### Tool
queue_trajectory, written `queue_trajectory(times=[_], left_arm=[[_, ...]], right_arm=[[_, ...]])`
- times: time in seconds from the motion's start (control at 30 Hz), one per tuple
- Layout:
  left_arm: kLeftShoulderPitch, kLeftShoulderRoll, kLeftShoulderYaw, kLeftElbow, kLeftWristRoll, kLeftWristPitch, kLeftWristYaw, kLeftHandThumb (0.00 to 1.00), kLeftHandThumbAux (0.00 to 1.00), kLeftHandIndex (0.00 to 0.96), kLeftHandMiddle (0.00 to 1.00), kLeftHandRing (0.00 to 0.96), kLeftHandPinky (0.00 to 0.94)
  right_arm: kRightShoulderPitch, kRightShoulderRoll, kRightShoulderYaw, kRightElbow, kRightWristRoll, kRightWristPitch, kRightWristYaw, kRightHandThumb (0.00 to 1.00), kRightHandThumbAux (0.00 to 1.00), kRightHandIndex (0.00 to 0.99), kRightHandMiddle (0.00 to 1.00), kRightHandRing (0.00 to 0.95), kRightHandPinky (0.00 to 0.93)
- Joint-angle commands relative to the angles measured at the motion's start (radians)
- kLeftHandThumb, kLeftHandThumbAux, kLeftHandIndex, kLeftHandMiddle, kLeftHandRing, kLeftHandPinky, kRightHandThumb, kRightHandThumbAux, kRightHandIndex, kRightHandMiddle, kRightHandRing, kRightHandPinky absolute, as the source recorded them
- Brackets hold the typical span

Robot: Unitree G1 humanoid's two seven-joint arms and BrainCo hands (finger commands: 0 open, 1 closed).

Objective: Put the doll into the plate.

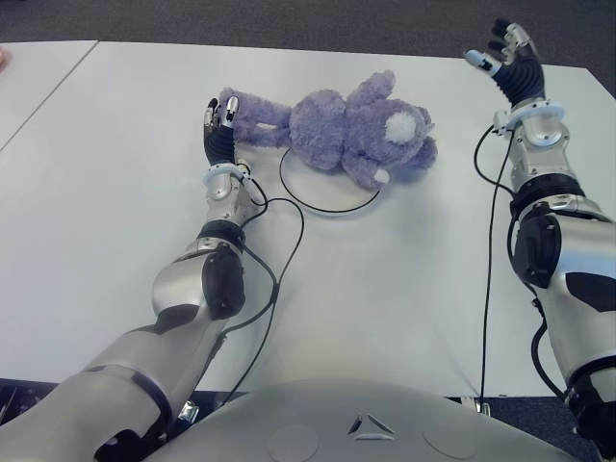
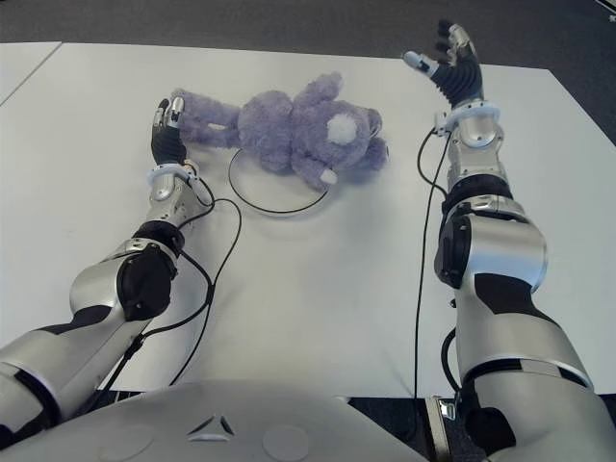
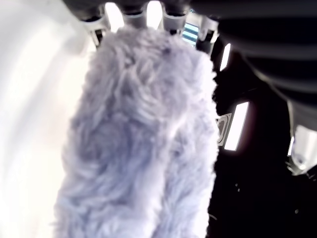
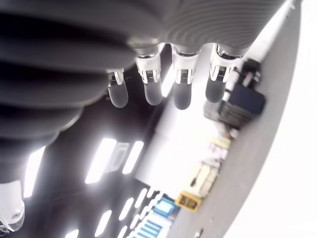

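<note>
Doll: purple plush doll (image 1: 351, 127) lies on its side across the far rim of the plate (image 1: 327, 206), a thin dark ring on the white worktop (image 1: 404, 289).
Left hand: left hand (image 1: 218, 130) at the doll's 9 o'clock, fingers open at the plush legs.
Right hand: right hand (image 1: 508, 56) at 3 o'clock, well apart, fingers spread, empty.
Progress: by my judgement nearly done; the doll only partly covers the plate.
Hidden: the plate's far edge is under the plush; its depth is unclear.
</note>
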Motion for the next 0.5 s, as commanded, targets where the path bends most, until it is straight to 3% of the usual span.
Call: queue_trajectory(times=[0.03, 0.5], left_arm=[[0.19, -0.009, -0.017, 0.128, 0.012, 0.138, 0.046, 0.0, 0.496, 0.0, 0.086, 0.084, 0.075], [0.208, 0.002, -0.047, 0.126, 0.025, 0.101, 0.028, 0.0, 0.459, 0.0, 0.073, 0.071, 0.036]], right_arm=[[0.083, 0.061, -0.041, 0.02, 0.047, 0.05, 0.019, 0.0, 0.587, 0.067, 0.061, 0.041, 0.019], [0.139, 0.135, -0.099, 0.019, 0.079, 0.079, 0.005, 0.0, 0.573, 0.062, 0.054, 0.026, 0.01]])
